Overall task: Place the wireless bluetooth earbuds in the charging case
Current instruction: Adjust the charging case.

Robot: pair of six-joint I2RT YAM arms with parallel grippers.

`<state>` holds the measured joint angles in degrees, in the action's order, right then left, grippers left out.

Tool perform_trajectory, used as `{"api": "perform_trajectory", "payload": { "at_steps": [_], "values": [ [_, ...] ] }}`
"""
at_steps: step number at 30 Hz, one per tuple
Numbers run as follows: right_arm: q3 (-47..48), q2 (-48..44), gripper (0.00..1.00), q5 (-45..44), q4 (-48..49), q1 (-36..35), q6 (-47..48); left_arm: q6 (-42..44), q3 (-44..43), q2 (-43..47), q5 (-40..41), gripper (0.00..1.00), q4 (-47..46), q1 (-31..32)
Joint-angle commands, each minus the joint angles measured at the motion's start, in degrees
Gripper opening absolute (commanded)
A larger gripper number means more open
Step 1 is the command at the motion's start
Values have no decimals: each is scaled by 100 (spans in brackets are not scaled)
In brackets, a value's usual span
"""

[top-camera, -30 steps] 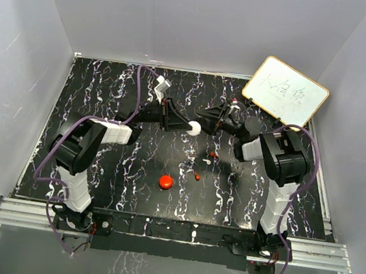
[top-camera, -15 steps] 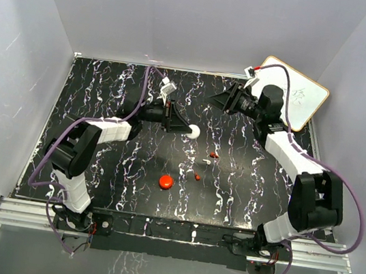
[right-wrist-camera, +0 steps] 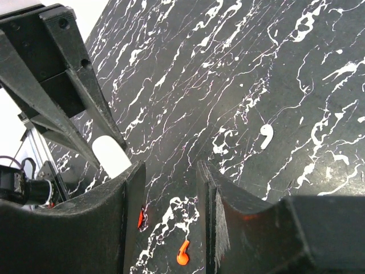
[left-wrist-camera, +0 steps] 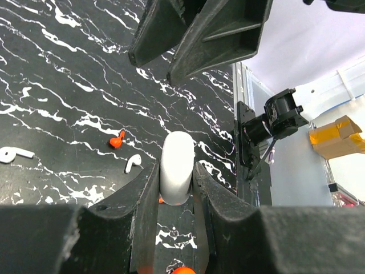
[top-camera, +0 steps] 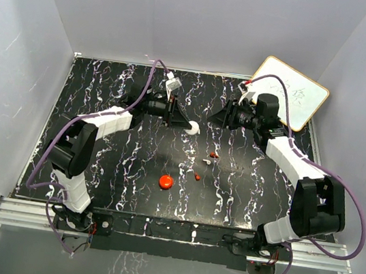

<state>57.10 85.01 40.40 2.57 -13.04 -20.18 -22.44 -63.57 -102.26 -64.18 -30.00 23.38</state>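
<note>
My left gripper (top-camera: pixel 186 124) is shut on a white rounded charging case (top-camera: pixel 193 128), held above the black marbled table (top-camera: pixel 97 159); the case sits between its fingertips in the left wrist view (left-wrist-camera: pixel 175 171). My right gripper (top-camera: pixel 219 117) is open and empty, just right of the case, facing it. Below them lie a red earbud (top-camera: pixel 213 155), a whitish earbud (top-camera: pixel 205 161) and a second red earbud (top-camera: pixel 197 177). The right wrist view shows its open gripper (right-wrist-camera: pixel 171 171), the case (right-wrist-camera: pixel 111 155), a red earbud (right-wrist-camera: pixel 183 253) and a white earbud (right-wrist-camera: pixel 266 136).
A red round puck (top-camera: pixel 166 181) lies on the table nearer the front. A small whiteboard (top-camera: pixel 286 92) leans at the back right corner. Grey walls enclose the table on three sides. Another white earbud (left-wrist-camera: pixel 11 154) lies apart in the left wrist view.
The right arm has unfolded, swung its gripper back and up away from the case, then lowered it beside the case again. The left gripper kept hold of the case and shifted slightly back.
</note>
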Motion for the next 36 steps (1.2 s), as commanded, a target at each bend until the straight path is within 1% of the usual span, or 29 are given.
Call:
{"api": "perform_trajectory", "payload": {
  "at_steps": [1,10,16,29,33,36],
  "values": [
    [19,-197,39,350,118,-76,302,362,-314,186,-217,0,490,-35],
    [75,-172,39,557,90,-430,563,411,-612,-10,-364,0,660,-34],
    [91,-187,38,710,155,-551,590,461,-639,-23,-465,0,719,-35],
    [132,-41,33,1036,357,-687,555,343,-573,3,-722,0,486,-35],
    [182,21,32,1089,391,-732,553,122,-509,-13,-819,0,164,-35],
    [196,58,29,1100,400,-755,548,82,-512,-29,-857,0,95,-35]
  ]
}}
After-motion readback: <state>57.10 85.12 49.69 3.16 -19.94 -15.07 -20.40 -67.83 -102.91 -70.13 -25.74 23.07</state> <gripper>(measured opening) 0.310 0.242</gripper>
